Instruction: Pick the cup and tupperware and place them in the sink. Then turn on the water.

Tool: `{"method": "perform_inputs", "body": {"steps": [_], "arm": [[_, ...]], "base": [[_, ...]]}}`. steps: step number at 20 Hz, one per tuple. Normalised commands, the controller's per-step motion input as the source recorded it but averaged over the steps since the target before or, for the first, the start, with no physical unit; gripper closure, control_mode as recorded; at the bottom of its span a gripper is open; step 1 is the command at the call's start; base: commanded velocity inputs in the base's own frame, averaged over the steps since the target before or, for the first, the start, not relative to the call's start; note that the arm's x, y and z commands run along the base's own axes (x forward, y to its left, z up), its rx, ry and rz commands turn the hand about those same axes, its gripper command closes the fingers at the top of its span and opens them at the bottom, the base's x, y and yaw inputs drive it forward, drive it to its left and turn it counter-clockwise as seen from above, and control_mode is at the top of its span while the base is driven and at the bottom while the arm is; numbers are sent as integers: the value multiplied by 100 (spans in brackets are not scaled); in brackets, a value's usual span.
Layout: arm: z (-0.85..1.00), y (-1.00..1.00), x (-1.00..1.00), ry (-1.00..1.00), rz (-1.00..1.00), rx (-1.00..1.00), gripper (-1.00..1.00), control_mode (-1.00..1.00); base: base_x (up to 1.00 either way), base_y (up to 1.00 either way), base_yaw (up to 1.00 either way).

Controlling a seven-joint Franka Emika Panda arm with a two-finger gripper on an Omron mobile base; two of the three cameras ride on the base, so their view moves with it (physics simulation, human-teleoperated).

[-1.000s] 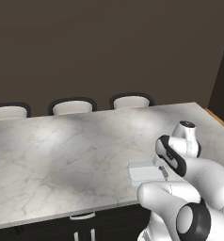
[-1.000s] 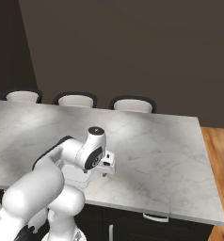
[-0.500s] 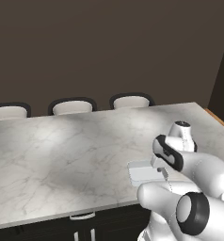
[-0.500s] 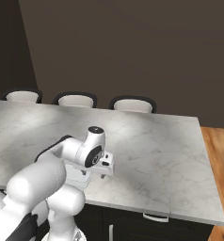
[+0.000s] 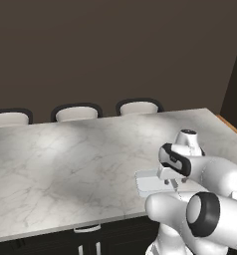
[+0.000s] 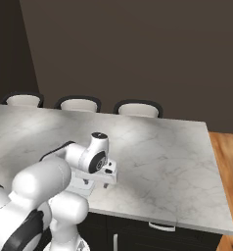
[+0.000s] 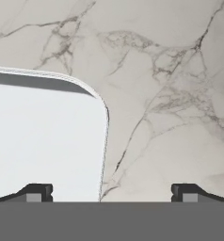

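Claw [image 7: 109, 193] wide over tupperware [image 7: 43, 141] rim

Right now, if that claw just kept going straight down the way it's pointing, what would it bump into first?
Probably the tupperware's rim: the open gripper straddles its edge, one fingertip over the container, the other over bare marble counter. Height above it is hard to judge.

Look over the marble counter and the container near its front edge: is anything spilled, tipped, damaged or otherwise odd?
Nothing stands out. The tupperware sits flat and empty on the marble counter, with the open gripper above its rim.
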Motion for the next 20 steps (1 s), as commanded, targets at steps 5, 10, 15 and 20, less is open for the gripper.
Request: {"method": "perform_inputs", "body": {"steps": [5,10,15,20], "arm": [[-9,0,0,6,0,0,-100,-100],[-14,1,0,6,0,0,-100,-100],[-9,0,0,6,0,0,-100,-100],[0,0,0,3,0,0,-100,-100]], "base": [[0,0,0],[0,0,0],[0,0,0],[0,0,0]]}}
